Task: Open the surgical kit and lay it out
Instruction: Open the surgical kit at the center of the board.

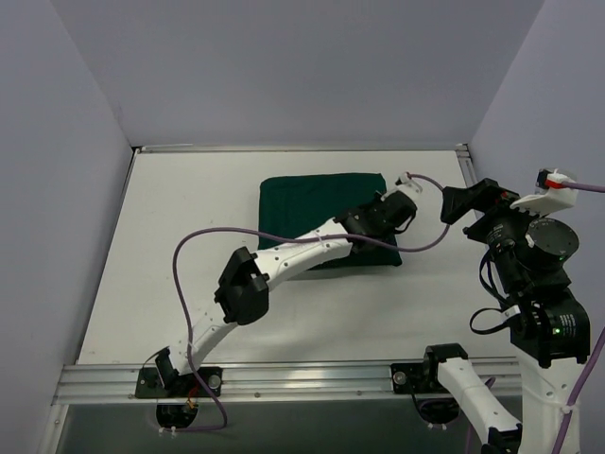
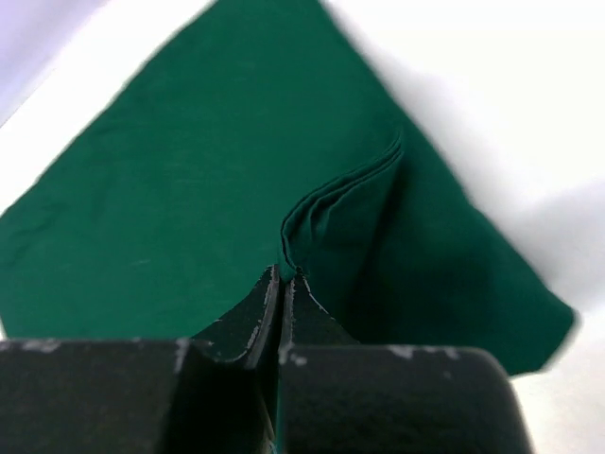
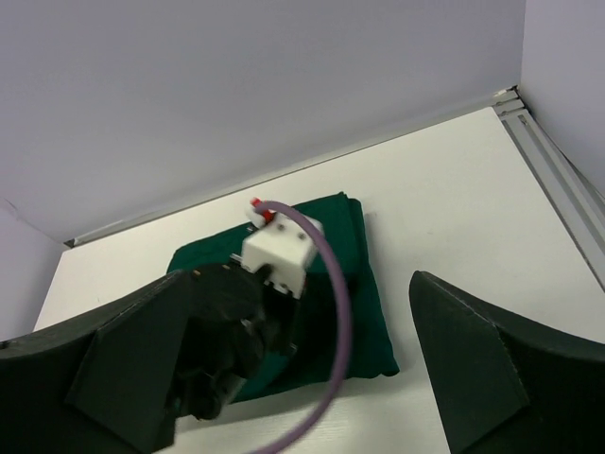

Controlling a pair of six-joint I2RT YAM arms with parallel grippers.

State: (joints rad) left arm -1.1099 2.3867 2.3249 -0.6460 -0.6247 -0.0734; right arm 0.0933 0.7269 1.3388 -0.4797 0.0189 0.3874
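Observation:
The surgical kit's dark green cloth wrap (image 1: 307,203) lies folded shut on the white table at back centre. My left gripper (image 1: 371,225) is down on its right part. In the left wrist view the jaws (image 2: 286,274) are shut on a raised fold of the cloth (image 2: 345,194), which has several layered edges. My right gripper (image 1: 468,203) hangs above the table right of the wrap, open and empty. Its wrist view (image 3: 321,312) looks down on the wrap (image 3: 373,293) and the left gripper (image 3: 227,331). The mesh tray, clamps and pouches are hidden.
A purple cable (image 1: 203,236) loops from the left arm over the table's left-centre. A metal rail (image 1: 284,380) runs along the near edge and another (image 1: 464,161) along the right edge. Grey walls close the back and sides.

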